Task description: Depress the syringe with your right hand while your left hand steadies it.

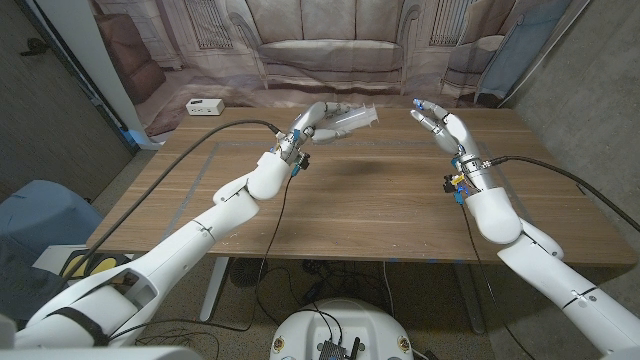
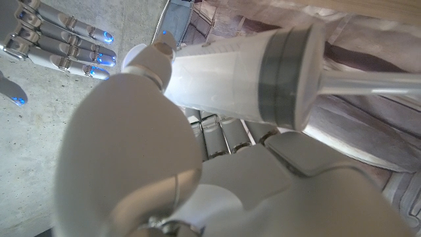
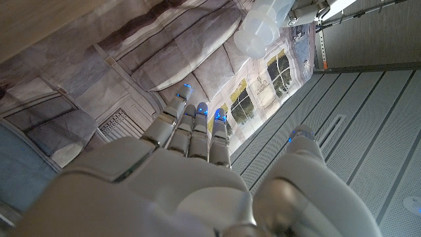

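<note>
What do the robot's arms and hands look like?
Both arms are smooth, rounded white shells. The left hand and right hand are silver-grey metal, with blue lights glowing at the fingertips. Black cables run to each wrist.

White glossy arms, black cables along forearms; silver-jointed left hand (image 1: 312, 125), right hand (image 1: 440, 124), blue-lit fingertips (image 3: 186, 87).
</note>
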